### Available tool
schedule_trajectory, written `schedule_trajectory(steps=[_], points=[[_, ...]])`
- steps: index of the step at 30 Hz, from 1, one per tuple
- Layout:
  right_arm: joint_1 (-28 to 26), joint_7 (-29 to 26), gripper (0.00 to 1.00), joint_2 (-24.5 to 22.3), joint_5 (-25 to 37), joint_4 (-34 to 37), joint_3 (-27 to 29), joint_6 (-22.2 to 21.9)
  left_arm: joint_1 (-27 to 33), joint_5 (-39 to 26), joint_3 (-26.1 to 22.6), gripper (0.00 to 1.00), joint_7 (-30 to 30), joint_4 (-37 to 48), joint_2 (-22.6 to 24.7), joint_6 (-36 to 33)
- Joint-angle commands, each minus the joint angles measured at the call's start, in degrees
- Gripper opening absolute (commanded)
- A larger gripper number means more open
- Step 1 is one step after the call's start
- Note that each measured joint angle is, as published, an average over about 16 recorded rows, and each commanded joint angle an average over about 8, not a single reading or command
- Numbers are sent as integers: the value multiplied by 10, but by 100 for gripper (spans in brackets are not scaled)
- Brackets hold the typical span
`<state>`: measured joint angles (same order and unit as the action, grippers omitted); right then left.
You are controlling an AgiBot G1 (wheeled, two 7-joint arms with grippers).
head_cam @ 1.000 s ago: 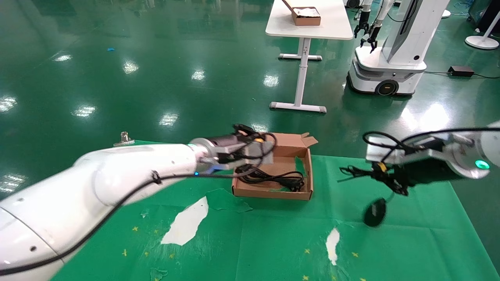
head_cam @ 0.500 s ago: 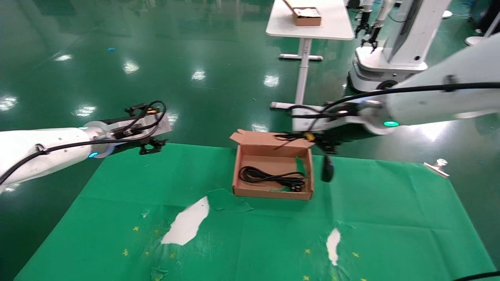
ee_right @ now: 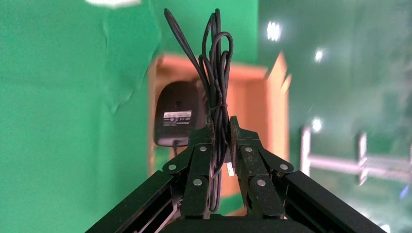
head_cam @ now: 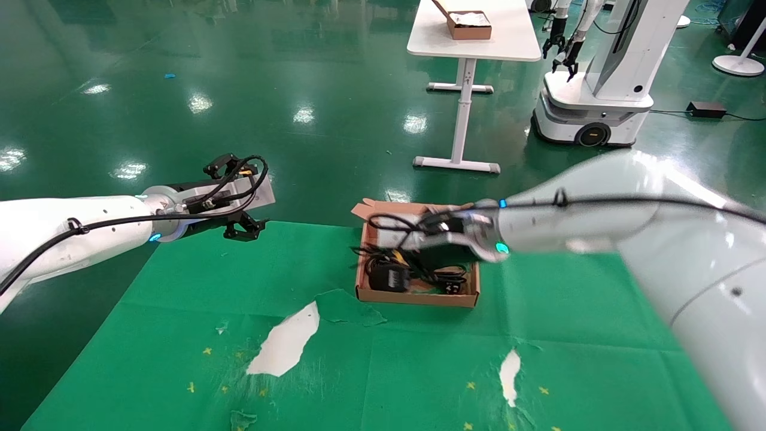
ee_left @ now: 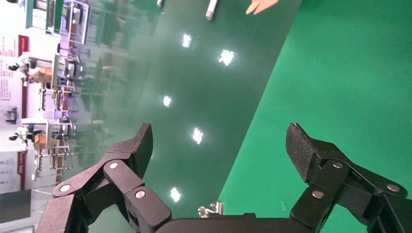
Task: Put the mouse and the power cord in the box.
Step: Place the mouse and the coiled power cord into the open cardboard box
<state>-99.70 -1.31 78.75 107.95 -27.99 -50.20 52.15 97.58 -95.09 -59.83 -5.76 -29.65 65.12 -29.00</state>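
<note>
One thing, the cord (head_cam: 446, 276), already lay in the box (head_cam: 417, 296). Right gripper (ee_right: 221, 127) jaws pinched the cable, the mouse (head_cam: 389, 277) now resting in the box. Left gripper (ee_left: 218, 145) waited aside, jaws wide.

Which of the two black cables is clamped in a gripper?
The mouse's thin bundled cable, pinched in the right gripper jaws above the box. The thicker power cord lies loose inside.
</note>
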Motion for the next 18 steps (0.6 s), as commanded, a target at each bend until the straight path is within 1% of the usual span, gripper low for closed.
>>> schedule_trajectory(steps=[1,5,6,8,18], points=[[13,-16,45,1,-12,17,-20,-24,0,2,1,100,-3,2,1,0],[23,-35,95,3,-13,35,-39,-49,1,5,2,100,-6,5,0,0],[24,-36,100,4,-14,38,-41,-52,1,5,2,100,-6,5,0,0],[25,-37,100,4,-13,40,-45,-57,1,6,2,100,-7,6,0,0],[21,-32,100,1,-11,30,-36,-44,1,4,2,100,-6,4,1,-1]])
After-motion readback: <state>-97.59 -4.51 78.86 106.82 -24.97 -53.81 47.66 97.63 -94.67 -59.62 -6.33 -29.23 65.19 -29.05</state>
